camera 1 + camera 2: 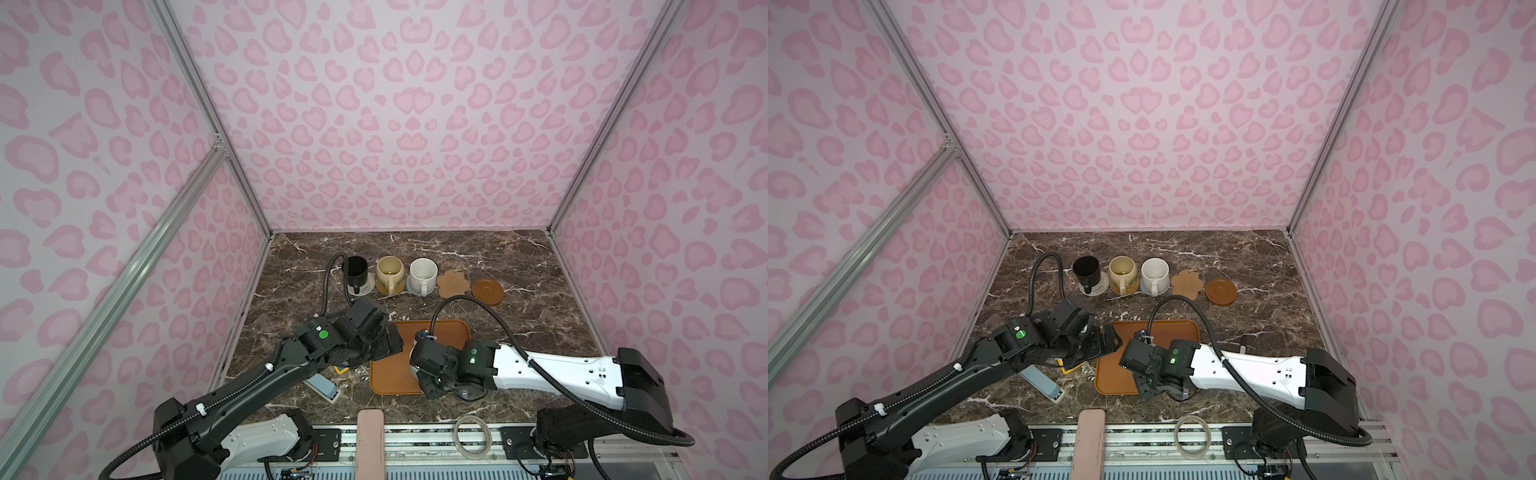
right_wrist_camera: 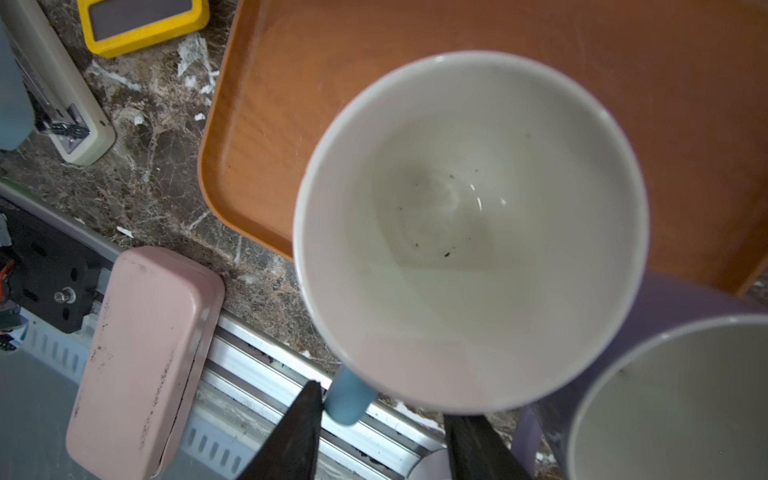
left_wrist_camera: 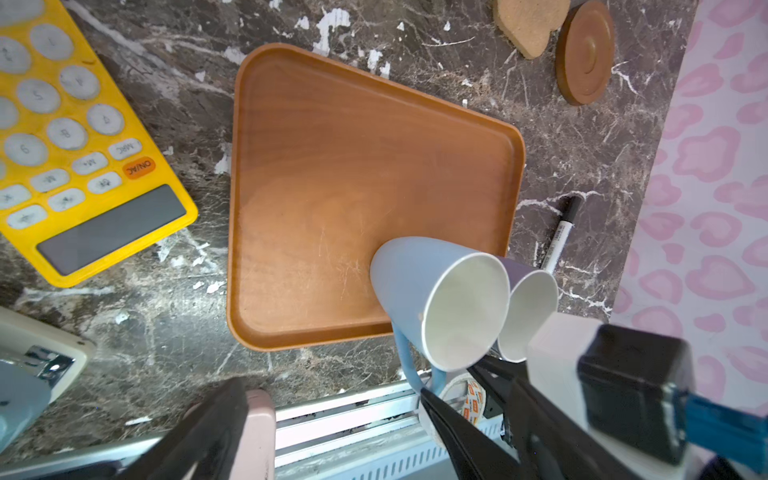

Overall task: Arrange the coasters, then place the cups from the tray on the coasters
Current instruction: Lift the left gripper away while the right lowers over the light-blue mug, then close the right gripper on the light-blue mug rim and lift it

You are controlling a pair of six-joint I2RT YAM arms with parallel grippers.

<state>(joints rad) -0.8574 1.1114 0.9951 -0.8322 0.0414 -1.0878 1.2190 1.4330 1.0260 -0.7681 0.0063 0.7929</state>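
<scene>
Item: tall tapered mug, light-blue glaze outside, white inside (image 3: 403, 282), with a slim light-blue loop handle (image 2: 347, 401). Location: upright on the large orange-brown rectangular tray (image 3: 332, 166), at its corner nearest your right arm, handle pointing off the tray toward the front edge of the dark marble tabletop (image 1: 519, 266). A matching lavender-outside mug (image 3: 517, 272) stands close beside it. Condition: empty, with a few dark specks on the inner floor; the visible rim looks unchipped. Handling, as judged: rigid glazed ceramic, probably fairly heavy, slick under the pads and brittle if knocked. Held by the handle alone it will likely want to swing, so take the handle across its straight middle run and lift slowly, clear of the lavender neighbour. Right end effector (image 2: 384, 405): jaws partly parted and straddling the handle, one finger at it, the other apart, nothing gripped yet. Left end effector (image 1: 395, 343): spread wide, empty, above the tray's far side. Destinations open to you: the brown flower-shaped coaster (image 1: 454, 283) and the dark-brown round dish-like coaster (image 1: 487, 291), both bare.
</scene>
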